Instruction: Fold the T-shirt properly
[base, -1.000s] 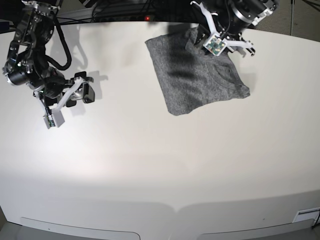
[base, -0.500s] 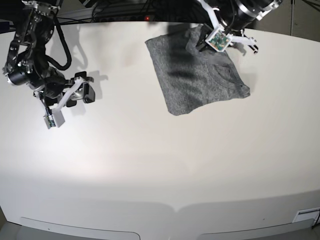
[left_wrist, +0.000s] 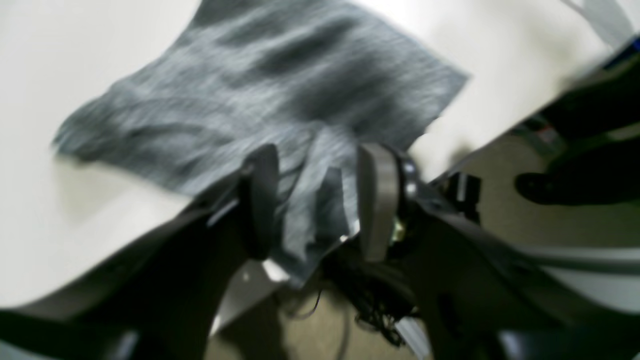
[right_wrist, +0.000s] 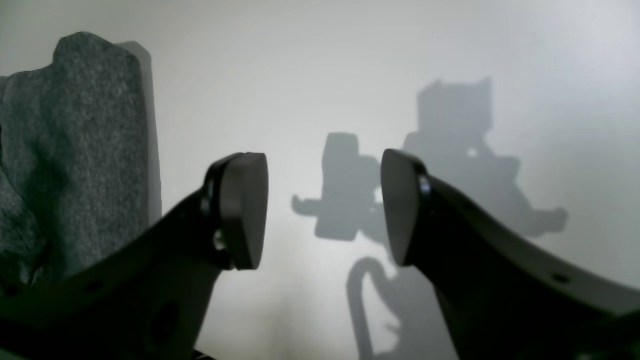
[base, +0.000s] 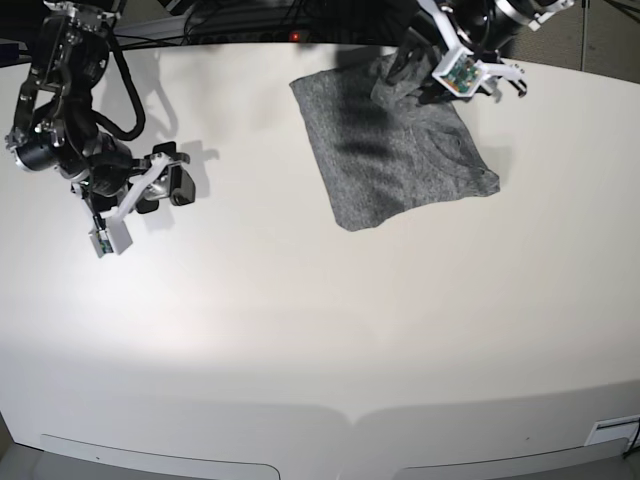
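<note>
While my left gripper (left_wrist: 315, 200) hangs over the far edge of the table (base: 300, 330), entry as follows.

Item 1, T-shirt (base: 395, 150): grey knit, lying at far side of table towards my left arm's end, already a roughly square packet w/ several layers. Far corner looks bunched up by the table edge; a flap of it sits between my left fingers (left_wrist: 376, 200) in the left wrist view. That view is blurred, so can't tell if cloth touches the pads.

Item 2, left gripper: jaws apart, gap visible both sides of the flap. Judged released, nothing pinched.

Item 3, right gripper (right_wrist: 325, 207): jaws wide apart, nothing between them, only bare table & shadows below. Parked well apart from shirt, near the other end of the table; shirt edge shows at left of the right wrist view.

Step in hand, my judgement: tidying the last fold at the far corner, or letting go after it.

How to do it well:
- Clear the flap straight up before moving sideways, else pads may drag the top layer & undo the fold.
- If regrasping, take the bunched corner only, top layer, not whole stack.
- Lay it flat inward, away from the table edge, so nothing hangs over.
- Keep right arm parked unless far hem needs pinning.

Risk: corner slipping off table edge; creased, uneven packet.
</note>
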